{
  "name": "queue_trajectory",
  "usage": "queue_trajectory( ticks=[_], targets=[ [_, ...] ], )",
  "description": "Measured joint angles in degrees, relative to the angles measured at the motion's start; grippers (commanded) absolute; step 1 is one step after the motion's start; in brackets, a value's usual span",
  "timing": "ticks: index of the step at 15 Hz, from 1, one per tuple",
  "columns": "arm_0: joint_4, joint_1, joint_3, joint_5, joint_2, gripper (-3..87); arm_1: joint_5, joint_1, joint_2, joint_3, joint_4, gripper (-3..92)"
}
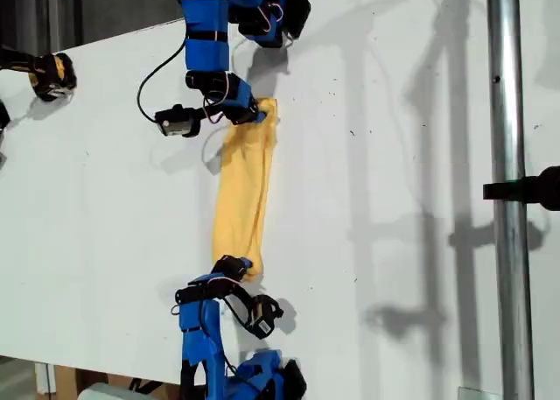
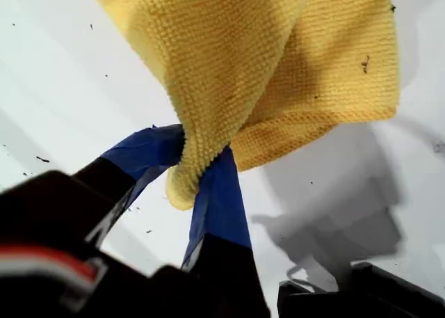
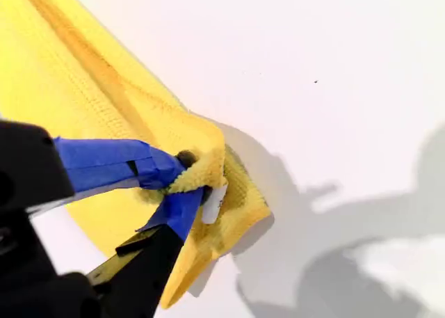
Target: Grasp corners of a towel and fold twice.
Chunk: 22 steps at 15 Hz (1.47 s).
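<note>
**Towel stretched between two grippers**

The towel (image 1: pixel 241 194) lay bunched into a long, narrow yellow strip on the white table (image 1: pixel 105 207). It ran from near the exterior view's top toward its bottom, roughly in the middle. One blue arm reached in from the top of that view and met the towel's upper end. Another blue arm reached in from the bottom and met the lower end. The wrist views did not show which arm was which.

The first gripper (image 2: pixel 198 161) was pinching a gathered fold of the towel between its blue-taped fingers (image 2: pixel 221 200). A small rounded tip of cloth stuck out past them. The rest of the cloth spread wide beyond the jaws, above the table.

The second gripper (image 3: pixel 188 179) was likewise clamped on bunched cloth, close to layered rounded corners (image 3: pixel 247 213) that rested on the table. A small white tag (image 3: pixel 214 203) showed just beside its fingertips.

A metal pole (image 1: pixel 505 190) stood at the exterior view's right, well apart from the towel.
</note>
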Motion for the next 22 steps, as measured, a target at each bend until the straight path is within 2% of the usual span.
queue_trajectory(
  ticks=[2,3,5,7,12,15,17,21,22],
  targets=[
    [0.0,0.0,-0.35,-0.26,0.0,1.8,0.79,0.0,-2.46,0.0,-0.18,-0.1],
    [0.35,0.0,-1.14,-0.18,0.0,4.8,1.14,0.44,-3.16,0.0,0.44,2.9],
    [2.37,-0.7,-2.2,-0.18,0.0,13.2,1.58,2.37,-4.13,0.0,2.81,23.4],
    [5.1,-2.02,-2.2,-0.09,1.41,20.7,1.58,2.9,-4.22,-2.02,9.05,31.3],
    [12.48,-2.9,0.7,-2.02,19.86,20.9,5.63,3.34,3.6,-16.61,30.41,34.3],
    [12.92,-2.99,9.14,-4.39,37.18,20.2,11.95,4.13,12.3,-17.67,37.97,34.3],
    [10.11,0.35,17.93,-6.77,50.54,20.0,18.37,2.55,18.81,-17.05,38.76,34.6],
    [1.41,9.49,40.43,-13.71,78.84,19.7,31.11,-6.06,27.69,-9.32,38.94,35.3],
    [0.79,11.87,45.88,-15.03,86.66,19.4,33.66,-8.44,29.44,-7.56,38.94,35.3]
  ],
)
